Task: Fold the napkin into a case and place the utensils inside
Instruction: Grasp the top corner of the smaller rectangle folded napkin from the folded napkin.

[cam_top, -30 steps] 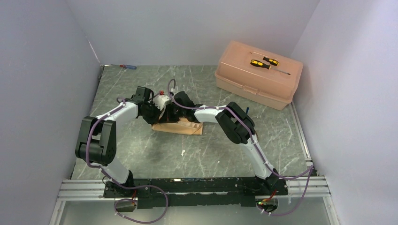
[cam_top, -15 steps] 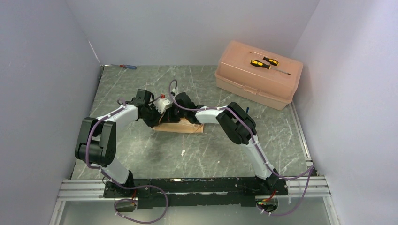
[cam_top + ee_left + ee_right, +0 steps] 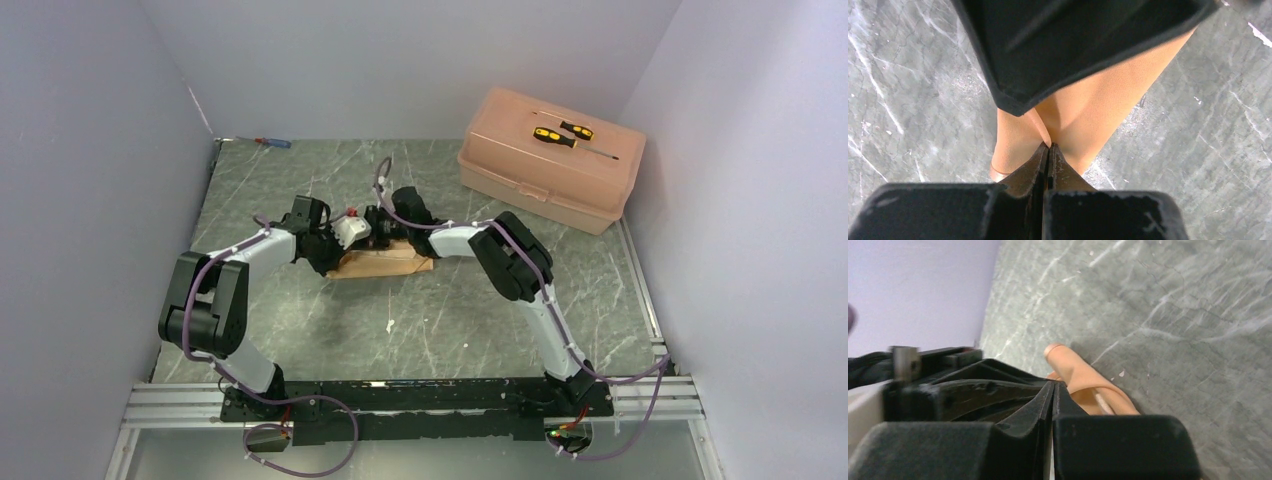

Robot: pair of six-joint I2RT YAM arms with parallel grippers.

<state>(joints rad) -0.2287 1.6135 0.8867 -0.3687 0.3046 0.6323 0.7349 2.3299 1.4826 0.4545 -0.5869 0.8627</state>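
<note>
- My left wrist has sunk closer to the table (image 3: 450,320) and my right one has risen over the last second. My right one has also swung a little out to its own side. The napkin (image 3: 388,264) under them now lies flatter and narrower than it did.
- My left gripper (image 3: 1048,150) is clamped on the napkin. The creases run straight into its tips, and the cloth stretches away from them under the black body of my other hand.
- My right gripper (image 3: 1053,387) has its fingers pressed together too, meeting the left almost tip to tip. A rolled edge of cloth curls just beyond them and off to their right. I cannot tell whether a layer is caught between them.
- I judge this step to be setting a crease for the case, with the utensils still to go in.
- To do it well, I should keep the left pinch firm as an anchor and press the fold down against the table instead of lifting it.
- I should also let go with one hand at a time, because this slightly shiny cloth looks likely to spring open.
- From above, my wrists cover the end of the cloth where the tips meet, so I cannot count its layers or see any diagonal flaps.
- A thin pale line shows inside the fold beside my right fingers, and it could be a seam or something else.
- No utensils show in any view.
</note>
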